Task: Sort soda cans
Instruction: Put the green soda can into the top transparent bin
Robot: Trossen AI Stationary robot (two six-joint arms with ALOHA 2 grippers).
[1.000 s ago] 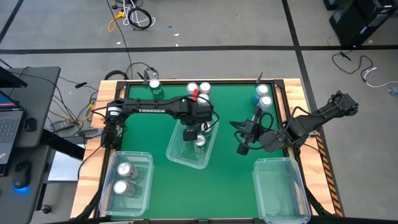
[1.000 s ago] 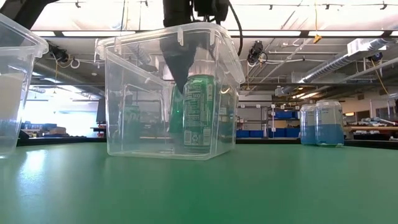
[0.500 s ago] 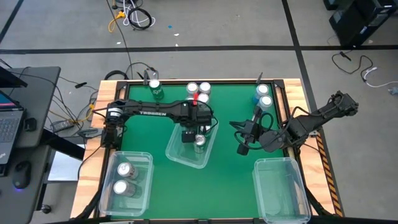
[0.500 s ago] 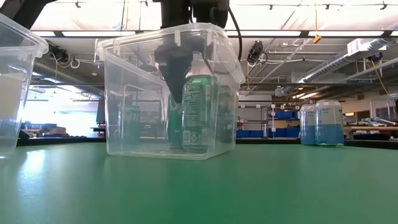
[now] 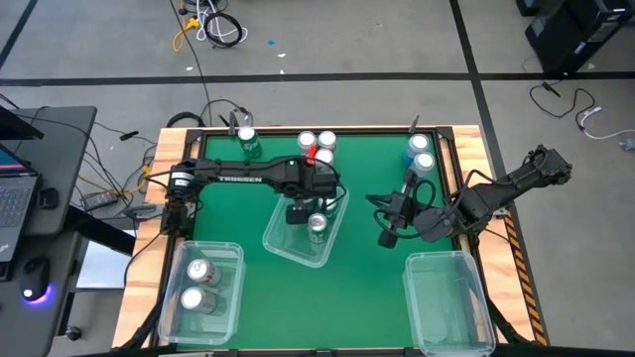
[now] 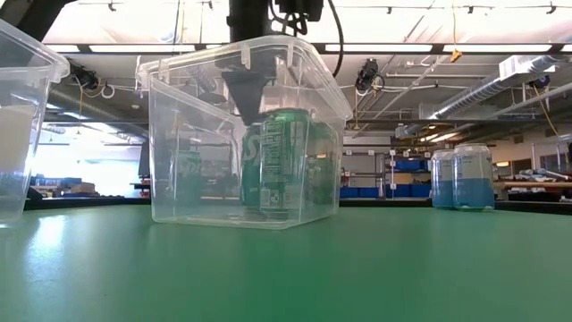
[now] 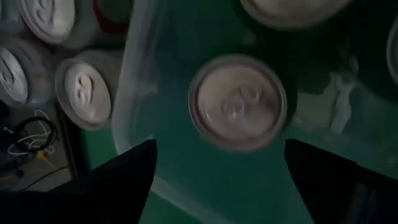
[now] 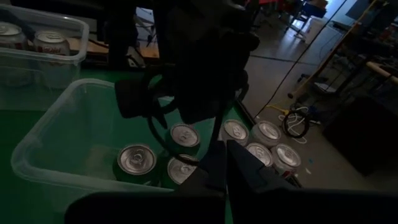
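Green can: [image 6: 279,163] upright inside the middle bin [image 5: 280,248], silver top [image 7: 238,102] showing a pull tab, printed label facing the low camera; at least two more silver tops just beside it in the right wrist view.
Progress: partly done, by judgement. Green cans gathered in the middle bin, two silver-white cans [image 5: 196,285] in the left bin [image 5: 234,253], right bin [image 5: 413,266] with nothing visible in it.
Left to do: blue cans [image 5: 421,153] standing at the far right corner of the worktop [image 5: 367,288], one green can [image 5: 248,141] at the far left edge, a cluster of silver-topped cans [image 5: 317,144] at the far middle, all outside any bin.
Left gripper: [image 5: 298,212] above the middle bin, just over the green can, fingers [image 7: 121,177] spread wide on either side of the can top and not touching it; released, going by the wrist view.
Right gripper: [image 5: 385,238] waiting over the worktop between the middle bin and the right bin, fingers [image 8: 233,165] pressed together, holding nothing.
Bins: clear plastic, rectangular, the middle one set at a slant to the other two.
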